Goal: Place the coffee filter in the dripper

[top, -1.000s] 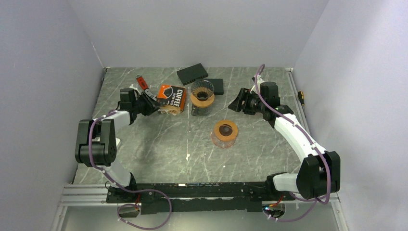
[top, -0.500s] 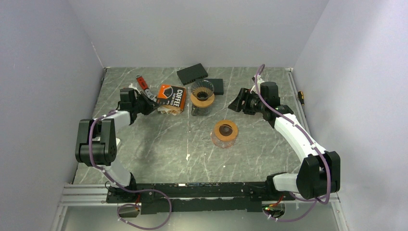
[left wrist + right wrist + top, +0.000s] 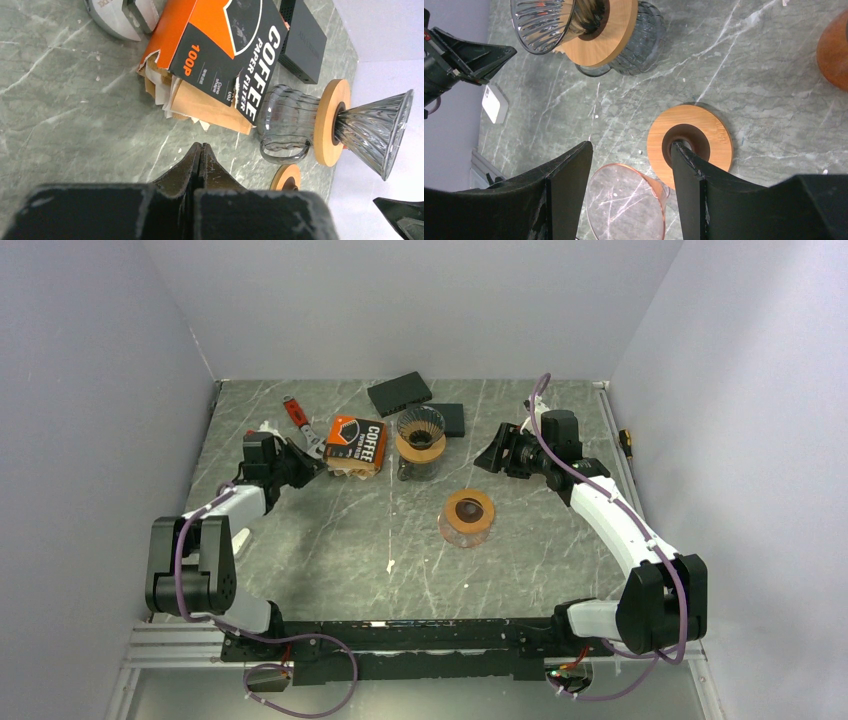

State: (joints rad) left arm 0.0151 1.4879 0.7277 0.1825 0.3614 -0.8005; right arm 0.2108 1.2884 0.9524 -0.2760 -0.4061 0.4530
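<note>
— Are you holding a filter yet?

— No. My left gripper (image 3: 200, 151) is sitting pinched shut on nothing, just short of the coffee filters (image 3: 200, 102) spilling from their box (image 3: 220, 45). My right gripper (image 3: 630, 148) is hovering open, and the dripper (image 3: 377, 131) is showing no filter. I'm judging the whole task undone.

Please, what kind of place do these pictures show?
Probably a robot test cell, not a kitchen: plain walls enclose a marble-look table, two arms are bolted to a rail, and a coffee filter box and a glass dripper serve as props.
</note>
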